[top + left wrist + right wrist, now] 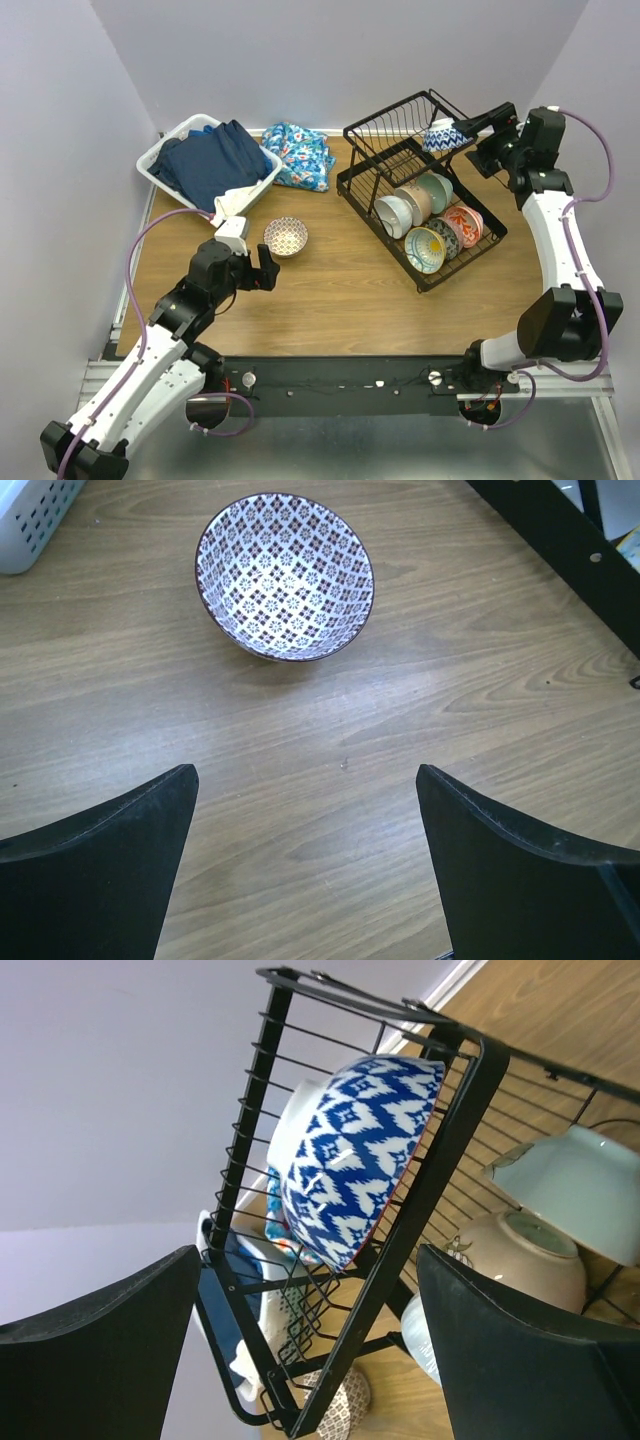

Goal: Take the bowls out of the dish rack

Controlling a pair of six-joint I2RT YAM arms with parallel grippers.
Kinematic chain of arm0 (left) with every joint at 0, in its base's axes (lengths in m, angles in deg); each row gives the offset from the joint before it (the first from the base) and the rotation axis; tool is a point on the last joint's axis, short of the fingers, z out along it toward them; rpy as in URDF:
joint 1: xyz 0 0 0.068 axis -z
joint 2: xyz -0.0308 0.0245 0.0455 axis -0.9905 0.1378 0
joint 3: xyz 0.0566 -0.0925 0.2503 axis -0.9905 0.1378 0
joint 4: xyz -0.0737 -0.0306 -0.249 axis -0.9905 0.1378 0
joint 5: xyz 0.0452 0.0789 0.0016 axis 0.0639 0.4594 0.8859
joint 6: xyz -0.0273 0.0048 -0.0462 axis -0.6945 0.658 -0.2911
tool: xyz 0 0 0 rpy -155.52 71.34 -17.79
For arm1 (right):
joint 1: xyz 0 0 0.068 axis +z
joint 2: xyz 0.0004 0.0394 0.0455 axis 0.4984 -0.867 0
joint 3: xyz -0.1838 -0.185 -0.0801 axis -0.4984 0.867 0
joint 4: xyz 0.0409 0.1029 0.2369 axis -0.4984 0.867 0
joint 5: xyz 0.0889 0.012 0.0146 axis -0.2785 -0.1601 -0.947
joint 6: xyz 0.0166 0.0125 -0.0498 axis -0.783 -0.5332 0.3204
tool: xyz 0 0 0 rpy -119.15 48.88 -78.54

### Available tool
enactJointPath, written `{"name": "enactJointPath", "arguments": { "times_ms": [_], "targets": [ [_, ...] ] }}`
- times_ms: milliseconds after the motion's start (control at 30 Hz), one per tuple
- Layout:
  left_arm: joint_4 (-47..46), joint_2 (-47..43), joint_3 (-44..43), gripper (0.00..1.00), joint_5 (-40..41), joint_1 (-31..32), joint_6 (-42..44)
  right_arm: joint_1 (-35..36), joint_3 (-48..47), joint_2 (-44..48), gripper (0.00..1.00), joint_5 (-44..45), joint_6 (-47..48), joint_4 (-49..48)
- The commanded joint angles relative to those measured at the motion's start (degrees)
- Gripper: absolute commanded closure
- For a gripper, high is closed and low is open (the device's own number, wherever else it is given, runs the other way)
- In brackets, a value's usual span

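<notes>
The right gripper [472,126], jaws wide, faces the blue-white bowl [355,1155] in the dish rack [424,287] upper tier, seemingly to grasp it. The left gripper [307,775] hangs open near the patterned bowl [285,575] on the bench [450,680].

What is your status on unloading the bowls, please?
Both jaws open, empty. Right facing blue-white bowl in dish rack's upper tier; patterned bowl on table. Its bar runs beside bowl.

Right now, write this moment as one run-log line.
left end effector: open, short of patterned bowl | right end effector: open, facing blue-white bowl in dish rack
</notes>
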Motion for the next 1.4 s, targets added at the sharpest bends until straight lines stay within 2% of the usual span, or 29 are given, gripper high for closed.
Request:
{"name": "enactJointPath", "arguments": {
  "times_ms": [0, 167, 633, 1167, 1367],
  "targets": [
    [-1.66, 0.81, -0.34, 0.01, 1.21, -0.08, 1.17, -0.72, 4.21, -0.78, 0.05, -4.47, -4.42, -7.82],
    [-1.57, 0.64, 0.01, 0.01, 2.17, -0.08, 0.82, -0.72, 8.17, -0.25, 0.07, -5.7, -8.73, -14.75],
    [-1.75, 1.25, 0.19, 0.01, 2.18, -0.08, 0.64, -1.25, 13.45, 1.68, 0.14, -4.82, -15.41, -23.64],
    [-1.75, 1.69, 0.45, 0.01, 2.7, -0.08, 0.47, -1.34, 22.76, 2.03, 0.22, -3.5, -25.25, -42.88],
    [-1.75, 1.87, 0.28, 0.01, 2.79, -0.08, 0.29, -1.43, 22.86, 1.07, 0.24, -3.41, -26.75, -44.82]
  ]
}}
